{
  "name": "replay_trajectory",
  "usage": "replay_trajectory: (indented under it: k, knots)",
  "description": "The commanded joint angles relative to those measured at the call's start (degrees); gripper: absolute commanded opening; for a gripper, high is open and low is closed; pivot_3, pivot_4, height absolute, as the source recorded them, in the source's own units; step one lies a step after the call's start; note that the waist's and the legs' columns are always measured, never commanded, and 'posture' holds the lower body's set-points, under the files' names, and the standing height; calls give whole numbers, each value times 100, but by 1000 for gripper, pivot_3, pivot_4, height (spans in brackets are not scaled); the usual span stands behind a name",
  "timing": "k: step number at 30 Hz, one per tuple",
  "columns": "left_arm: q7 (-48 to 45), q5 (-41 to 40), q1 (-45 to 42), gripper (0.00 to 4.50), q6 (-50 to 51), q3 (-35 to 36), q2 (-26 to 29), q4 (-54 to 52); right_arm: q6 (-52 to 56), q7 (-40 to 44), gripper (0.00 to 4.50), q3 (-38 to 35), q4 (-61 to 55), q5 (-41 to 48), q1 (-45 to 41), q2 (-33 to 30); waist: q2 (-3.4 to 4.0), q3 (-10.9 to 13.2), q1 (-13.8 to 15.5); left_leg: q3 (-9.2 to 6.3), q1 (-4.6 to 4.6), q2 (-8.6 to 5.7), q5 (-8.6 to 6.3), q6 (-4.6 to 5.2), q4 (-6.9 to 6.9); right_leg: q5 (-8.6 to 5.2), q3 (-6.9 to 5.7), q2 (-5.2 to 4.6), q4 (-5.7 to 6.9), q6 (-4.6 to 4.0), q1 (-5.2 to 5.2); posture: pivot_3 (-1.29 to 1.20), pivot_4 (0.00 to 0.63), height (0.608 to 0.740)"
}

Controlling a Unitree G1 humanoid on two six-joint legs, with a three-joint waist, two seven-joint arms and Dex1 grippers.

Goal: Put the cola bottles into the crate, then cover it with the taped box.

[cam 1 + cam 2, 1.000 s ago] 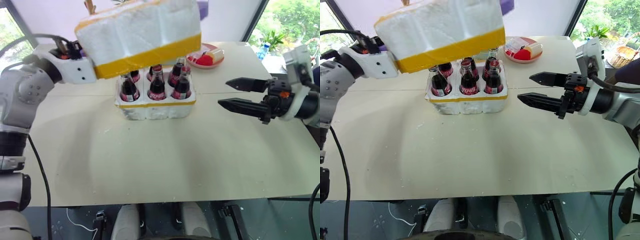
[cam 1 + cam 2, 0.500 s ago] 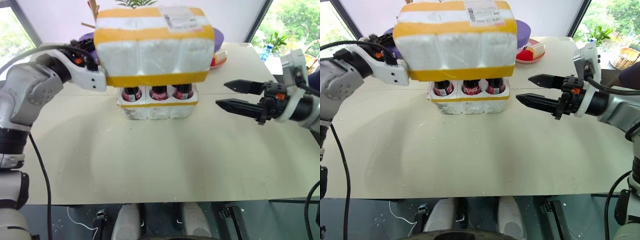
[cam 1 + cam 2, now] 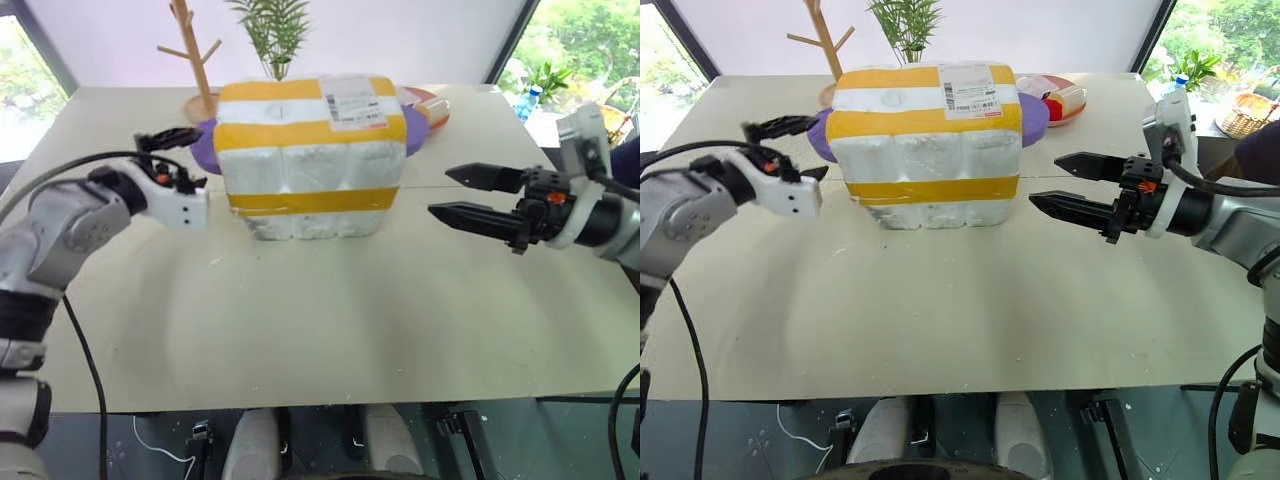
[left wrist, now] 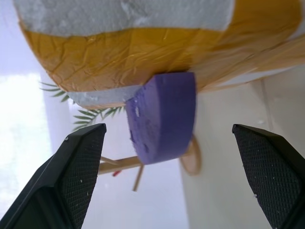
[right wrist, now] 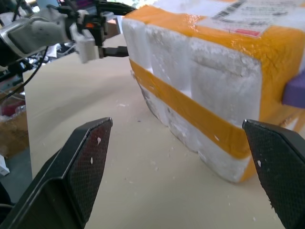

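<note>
We see the taped box [image 3: 312, 155] sitting squarely over the crate [image 3: 310, 222] on the table [image 3: 330, 310] — just a strip of the crate's white foam shows below it. Our left gripper [image 3: 176, 158] hangs beside the box with fingers spread, touching nothing — our right gripper [image 3: 1058, 183] likewise gapes wide, apart from the box.
</note>
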Motion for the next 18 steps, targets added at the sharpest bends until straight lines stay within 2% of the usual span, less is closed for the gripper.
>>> replay_trajectory:
  k: [1, 3, 4, 6, 7, 8, 11, 14, 18]
  knots:
    - [-775, -1876, 800, 4451, 337, 1120, 211, -783, -110, 77, 4500, -240, -10, -48, 99, -122, 0, 0, -8, 0, 2, 1, 0, 0, 0, 0, 0, -2, 2, 0, 1, 0, 150, 740]
    - [-1127, -2628, 1192, 4451, 973, 1591, 161, -1089, -150, 141, 4500, -231, 69, -134, 158, -165, 0, 0, -20, 0, 3, 5, 0, -1, 0, 0, 0, -6, 1, 0, 2, 0, 150, 740]
    - [-1443, -3428, 1441, 4451, 1983, 1914, 139, -1286, -205, 209, 4500, -194, 162, -233, 180, -200, 0, 0, -8, -1, 3, 3, 1, -2, 0, 0, 0, -7, 1, 0, 4, 0, 150, 740]
    - [-1939, -5837, 1808, 4451, 4553, 2827, 181, -1611, -314, 380, 4500, -83, 385, -447, 170, -273, 1, 0, -32, -1, 9, 1, 3, -5, 1, 0, -1, -8, 0, 0, 12, 0, 150, 740]
    - [-2245, -6763, 1933, 4451, 5590, 3245, 304, -1624, -403, 520, 4500, -13, 508, -581, 164, -334, 0, 0, -59, -3, 13, 2, 3, -5, 1, -1, 0, -8, 1, 0, 15, 0, 150, 740]
    - [-2528, -7235, 2009, 4451, 6119, 3569, 415, -1578, -491, 648, 4500, 58, 600, -701, 149, -385, 0, 0, -80, -6, 12, 3, 4, -7, 1, -1, -1, -6, 2, 1, 16, 0, 150, 740]
    - [-3326, -7599, 2187, 4451, 7006, 4056, 920, -1217, -700, 1009, 4500, 279, 914, -969, -11, -480, 1, 1, -94, -7, 15, -1, 4, -8, 0, -6, -3, -2, 1, 6, 17, 0, 150, 740]
    - [-3954, -7465, 2128, 4451, 7167, 4111, 1381, -893, -879, 1308, 4500, 552, 1281, -1233, -360, -483, 8, 4, -102, -3, 17, -13, 5, -9, -1, -7, -3, 3, 0, 5, 17, 0, 150, 740]
    - [-4280, -7170, 2036, 4451, 7096, 3982, 1631, -753, -1029, 1504, 4500, 823, 1587, -1503, -746, -379, 9, 4, -97, -1, 17, -13, 4, -10, -7, -18, -3, 2, -1, -15, 13, 0, 150, 740]
